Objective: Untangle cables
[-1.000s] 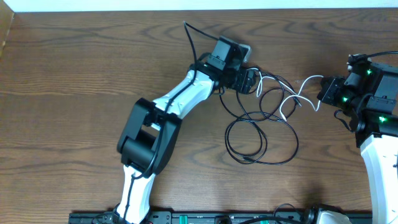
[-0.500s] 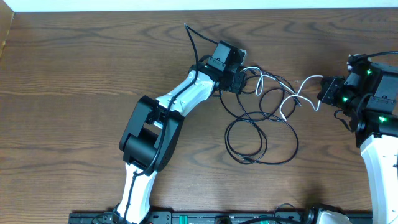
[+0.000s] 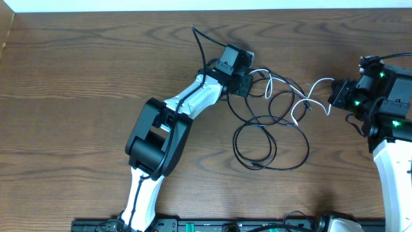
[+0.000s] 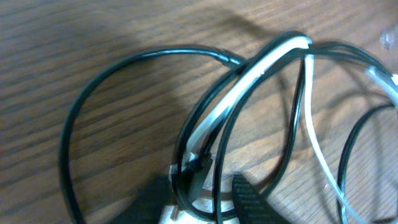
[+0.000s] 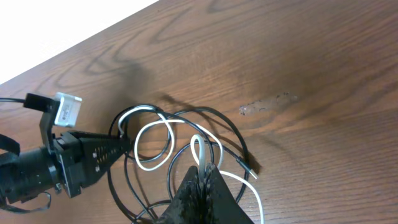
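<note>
The long black cable (image 3: 235, 143) lies in overlapping loops mid-table, tangled with the shorter white cable (image 3: 297, 111). My left gripper (image 3: 248, 82) is at the left end of the tangle. In the left wrist view its fingers (image 4: 205, 196) are closing around strands of black cable (image 4: 118, 65), with the white cable (image 4: 261, 65) arching just beyond them. My right gripper (image 3: 333, 95) is at the right end. In the right wrist view it (image 5: 202, 171) is shut on the white cable (image 5: 149, 127), with black loops (image 5: 230, 124) and the left gripper (image 5: 118, 146) beyond.
The table's far edge (image 3: 129, 11) meets a white wall. A black rail (image 3: 193, 225) runs along the front edge. A small shiny smear (image 5: 267, 104) marks the wood right of the tangle. The left arm (image 3: 161, 135) stretches diagonally across the table's middle.
My left gripper has drawn back a little to the left, so a white loop now shows beside it. The right arm has not moved.
</note>
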Tool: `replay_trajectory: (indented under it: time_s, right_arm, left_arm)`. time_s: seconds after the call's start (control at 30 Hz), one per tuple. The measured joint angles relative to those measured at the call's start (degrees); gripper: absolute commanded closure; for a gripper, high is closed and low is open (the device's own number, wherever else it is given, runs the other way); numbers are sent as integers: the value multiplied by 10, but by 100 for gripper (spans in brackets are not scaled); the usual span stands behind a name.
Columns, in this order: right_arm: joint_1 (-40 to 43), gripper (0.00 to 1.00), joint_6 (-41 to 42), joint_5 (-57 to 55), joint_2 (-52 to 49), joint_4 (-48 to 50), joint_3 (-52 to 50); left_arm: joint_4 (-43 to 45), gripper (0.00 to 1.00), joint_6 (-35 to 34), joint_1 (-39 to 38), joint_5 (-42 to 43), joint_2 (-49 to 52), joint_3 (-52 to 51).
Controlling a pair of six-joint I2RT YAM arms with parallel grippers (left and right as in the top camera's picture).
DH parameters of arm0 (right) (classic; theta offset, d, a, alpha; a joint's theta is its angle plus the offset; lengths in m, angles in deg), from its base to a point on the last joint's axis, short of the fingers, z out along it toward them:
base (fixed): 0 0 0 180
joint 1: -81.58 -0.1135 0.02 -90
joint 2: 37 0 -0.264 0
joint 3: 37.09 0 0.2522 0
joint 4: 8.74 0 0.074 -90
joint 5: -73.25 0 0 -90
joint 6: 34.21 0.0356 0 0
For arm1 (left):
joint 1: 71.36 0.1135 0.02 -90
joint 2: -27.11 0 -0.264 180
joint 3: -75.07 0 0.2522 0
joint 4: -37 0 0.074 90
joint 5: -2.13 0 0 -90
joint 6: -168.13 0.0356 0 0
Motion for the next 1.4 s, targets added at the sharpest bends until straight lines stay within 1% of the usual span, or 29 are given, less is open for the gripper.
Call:
replay_trajectory:
  time_s: [0.13, 0.27, 0.4, 0.5, 0.57, 0.7, 0.8, 0.93, 1.0, 1.07, 1.13, 1.27, 1.33, 1.4]
  right_arm:
    - [0, 99, 0, -3, 0, -3, 0]
    - [0, 99, -2, -56, 0, -23, 0]
    - [0, 99, 1, -183, 0, -39, 0]
    - [11, 99, 18, -276, 0, -46, 0]
    - [28, 99, 29, -317, 0, -41, 0]
    - [75, 99, 42, -360, 0, -13, 0]
    - [117, 99, 55, -379, 0, -1, 0]
    - [178, 99, 86, -390, 0, 0, 0]
    - [202, 99, 100, -390, 0, 0, 0]
    - [219, 99, 116, -381, 0, 3, 0]
    - [224, 99, 125, -360, 0, 16, 0]
    - [219, 99, 132, -282, 0, 85, 0]
    - [213, 99, 124, -259, -1, 148, -1]
    - [206, 99, 108, -246, -1, 204, 0]
  left_arm:
    - [-4, 93, -1, 0, 24, 0, -1]
    - [-80, 92, -1, 2, 35, -15, -2]
    - [-187, 93, -1, 24, 42, -68, -5]
    - [-266, 93, -1, 58, 45, -131, -7]
    - [-310, 93, -1, 89, 45, -178, -7]
    - [-350, 93, -1, 153, 36, -241, -7]
    - [-358, 93, -1, 201, 18, -265, -7]
    - [-358, 93, -5, 260, 10, -274, -7]
    - [-358, 93, -9, 278, 12, -274, -7]
    - [-358, 93, -26, 286, 16, -274, -7]
    - [-357, 92, -39, 285, 39, -274, -7]
    - [-358, 93, -43, 259, 90, -274, -7]
    - [-371, 93, -37, 239, 94, -274, -7]
    - [-395, 93, -30, 219, 74, -274, -7]
